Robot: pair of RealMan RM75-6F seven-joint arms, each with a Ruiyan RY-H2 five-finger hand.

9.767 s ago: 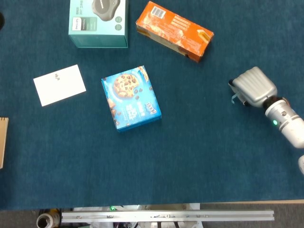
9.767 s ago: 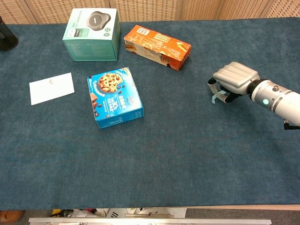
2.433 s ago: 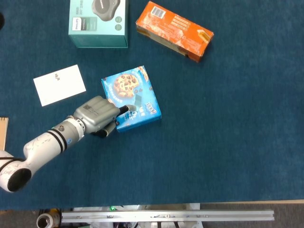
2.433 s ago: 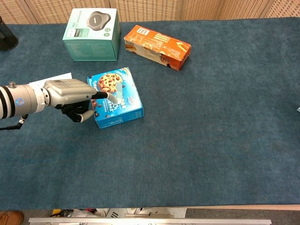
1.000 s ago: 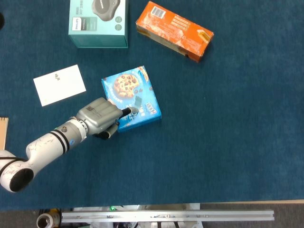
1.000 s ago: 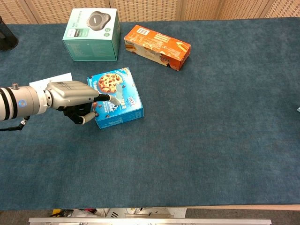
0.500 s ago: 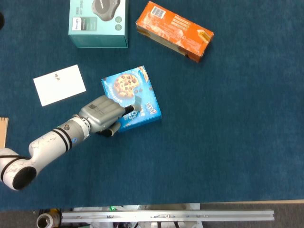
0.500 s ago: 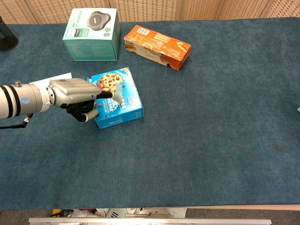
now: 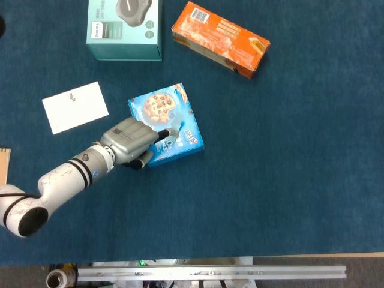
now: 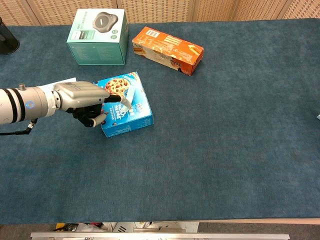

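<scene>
Left hand (image 9: 128, 141) sits at the near-left corner of the blue cookie box (image 9: 175, 114), which lies flat on the blue tablecloth (image 9: 270, 180) approx mid-table, left of centre. Box is directly right of / partly under the hand: fingers (image 10: 116, 98) reach over the box top, lower fingers curl vs the near-left side wall. Looks like a grip across that corner w/ thumb side low, but can't tell if it's really clamped or just resting on it; box bottom looks flat on the cloth in chest view. Chest view same story: hand (image 10: 82, 97) overlaps left edge of box (image 10: 131, 107), forearm runs off frame left. Right hand not visible in either view. Counts: 1 blue cookie box, 1 orange box (image 9: 221, 39) at far centre, lying flat and angled, well apart from the hand; 1 teal box (image 9: 125, 27) far left, upright, device pic on top; 1 white card (image 9: 75, 107) flat on cloth just left of the cookie box, near the hand's wrist but not touching. So 3 boxes + 1 card total.
</scene>
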